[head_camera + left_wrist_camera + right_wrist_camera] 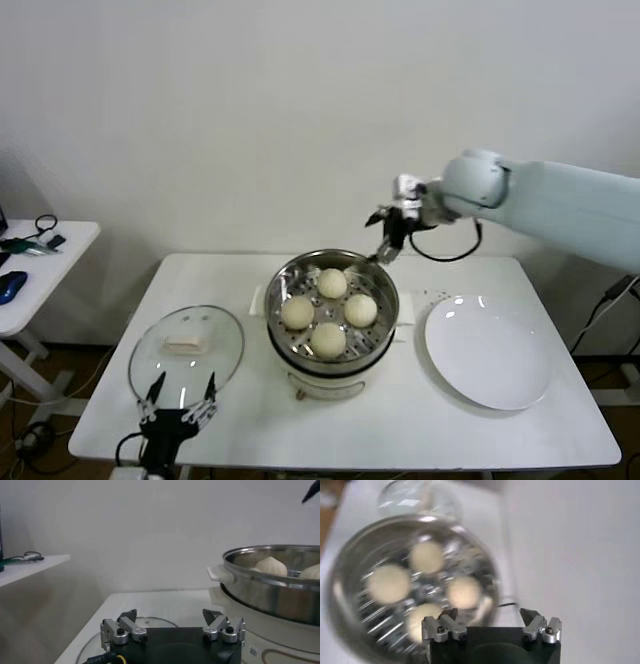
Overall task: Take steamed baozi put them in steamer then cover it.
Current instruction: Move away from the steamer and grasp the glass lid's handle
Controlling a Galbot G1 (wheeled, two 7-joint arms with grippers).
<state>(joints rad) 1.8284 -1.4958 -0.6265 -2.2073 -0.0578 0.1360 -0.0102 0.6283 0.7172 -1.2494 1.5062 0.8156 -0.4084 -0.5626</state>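
Note:
Several cream-white baozi (333, 283) lie in the shiny steel steamer (284, 281) on its white pot base, mid-table. In the right wrist view the same baozi (388, 583) show from above inside the steamer (350, 555). My right gripper (386, 246) hangs open and empty above the steamer's far right rim; its own view shows the right gripper (489, 614) with nothing between the fingers. The glass cover (186, 353) with its cream handle lies flat on the table, left of the steamer. My left gripper (180, 393) is open just in front of the cover (150, 621), raised at the table's near edge.
An empty white plate (490, 351) lies right of the steamer. A small side table (45, 262) with cables and a blue object stands off to the left. The wall is close behind the table.

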